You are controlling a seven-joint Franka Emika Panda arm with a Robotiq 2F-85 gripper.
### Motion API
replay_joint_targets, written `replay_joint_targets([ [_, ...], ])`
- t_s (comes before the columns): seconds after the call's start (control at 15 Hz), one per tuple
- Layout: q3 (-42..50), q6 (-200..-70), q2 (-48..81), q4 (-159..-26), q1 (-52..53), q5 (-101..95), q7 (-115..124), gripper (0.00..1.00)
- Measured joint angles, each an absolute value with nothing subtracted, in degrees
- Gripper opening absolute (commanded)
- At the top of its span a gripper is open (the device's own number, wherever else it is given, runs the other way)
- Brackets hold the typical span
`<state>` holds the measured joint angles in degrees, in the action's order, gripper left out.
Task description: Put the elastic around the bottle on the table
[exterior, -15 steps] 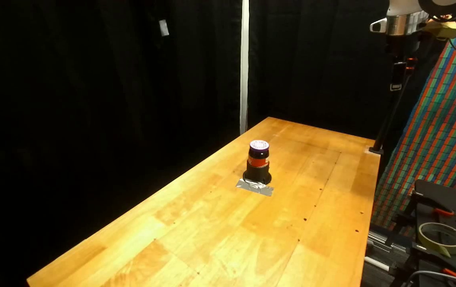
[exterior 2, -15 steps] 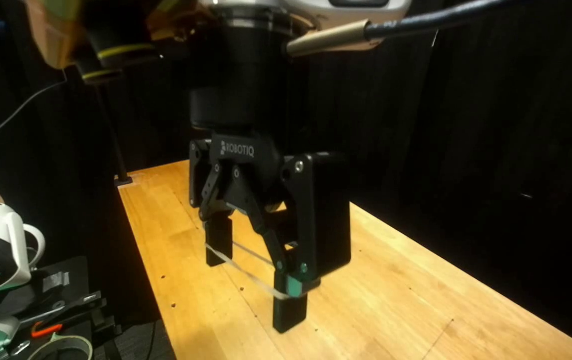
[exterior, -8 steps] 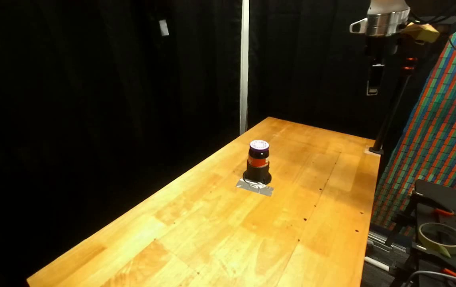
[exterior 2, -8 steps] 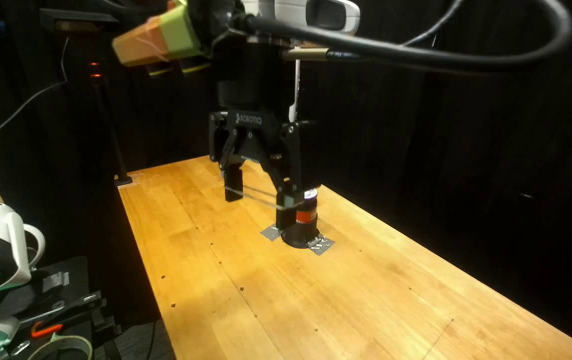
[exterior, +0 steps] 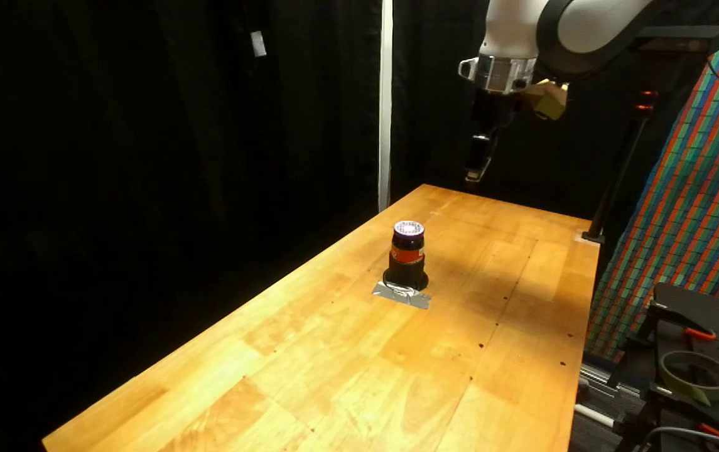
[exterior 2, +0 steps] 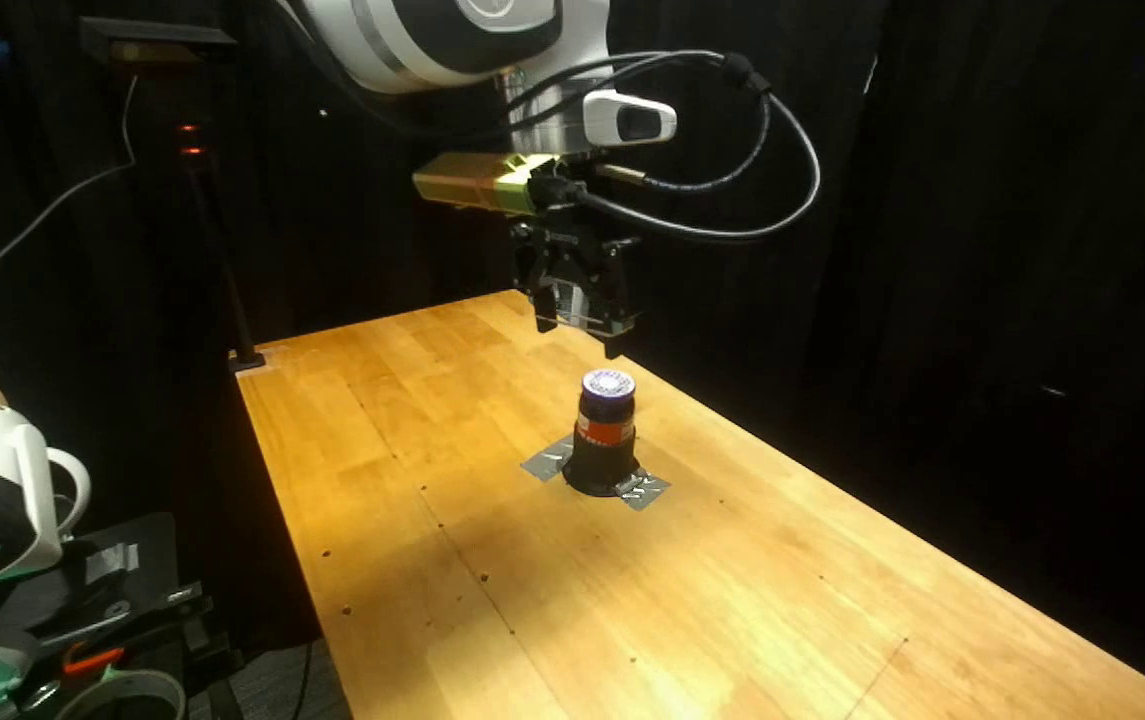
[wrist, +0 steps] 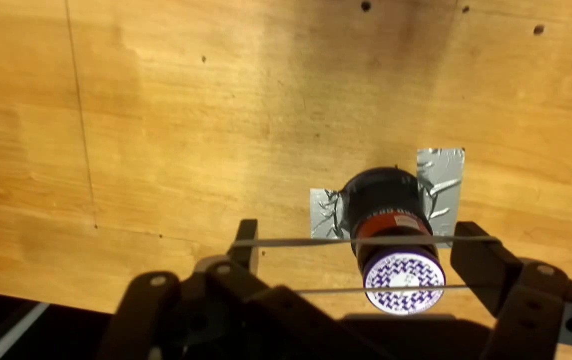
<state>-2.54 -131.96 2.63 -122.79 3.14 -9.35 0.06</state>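
Note:
The small dark bottle (exterior: 407, 255) with an orange-red band stands upright on the wooden table (exterior: 359, 376). Its base sits in a black holder. It also shows in an exterior view (exterior 2: 605, 432). My gripper (exterior 2: 580, 338) is open above the table, higher than the bottle and a little beyond it there. The elastic (wrist: 310, 242), a thin pale band, is stretched around both fingers. In the wrist view, the bottle (wrist: 390, 222) appears between the fingertips (wrist: 358, 232), closer to the right finger. The elastic's two strands pass in front of it. The fingers look apart from the bottle.
Grey tape strips (exterior 2: 546, 460) fix the holder to the table. A black post (exterior: 616, 169) rises at a table corner. A side stand holds a tape roll (exterior: 697, 376). A cable loop (exterior 2: 802, 170) hangs from the arm. Black curtains surround the table.
My gripper has moved a long way towards the bottle, left and down in an exterior view. It has tilted slightly. The elastic stays stretched on the fingers; the bottle has not moved.

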Motion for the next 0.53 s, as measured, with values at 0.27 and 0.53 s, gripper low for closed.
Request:
replay_joint_targets([
  [0.27,-2.9,-137.8,11.2,-116.9,3.8,-7.8,0.9,1.00],
  [0.53,-3.3,-140.5,17.8,-111.9,3.8,-4.6,-0.2,1.00],
])
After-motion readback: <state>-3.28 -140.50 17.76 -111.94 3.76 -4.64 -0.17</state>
